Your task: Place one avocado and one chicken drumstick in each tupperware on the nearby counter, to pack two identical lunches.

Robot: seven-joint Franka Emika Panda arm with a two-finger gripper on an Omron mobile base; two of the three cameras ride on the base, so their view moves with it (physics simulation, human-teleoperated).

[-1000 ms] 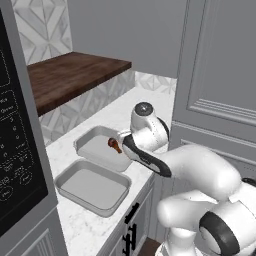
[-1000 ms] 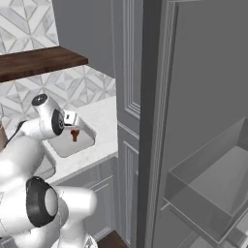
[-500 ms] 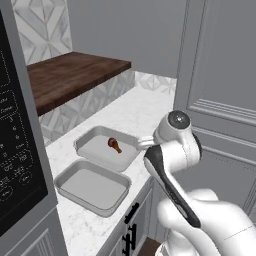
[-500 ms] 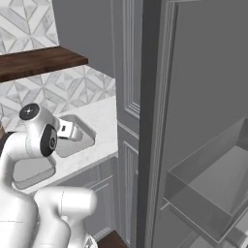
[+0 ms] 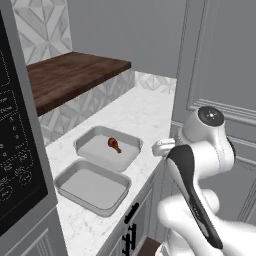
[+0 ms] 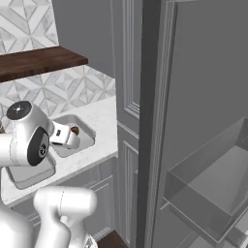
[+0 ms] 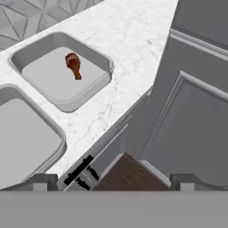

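Note:
One chicken drumstick (image 5: 114, 144) lies in the far tupperware (image 5: 88, 138) on the white marbled counter (image 5: 145, 112); its brown end also peeks out past my hand (image 6: 75, 131). The near tupperware (image 5: 111, 202) has nothing in it. My gripper (image 7: 114, 180) is open and holds nothing, hanging over the counter's front edge, to the right of the far tupperware (image 7: 100, 89). From the hand view the chicken drumstick (image 7: 74, 65) sits near that tray's far side. The avocado is out of view.
A dark wooden shelf (image 5: 70, 75) runs above the counter at the back left. A black appliance panel (image 5: 15, 165) stands at the left edge. Tall grey cabinet panels (image 5: 220, 60) rise on the right, and an open grey drawer (image 6: 208, 189) shows further right.
My arm has swung away from the far tupperware to the right, out toward the counter's front edge. The chicken drumstick stays lying in that tray.

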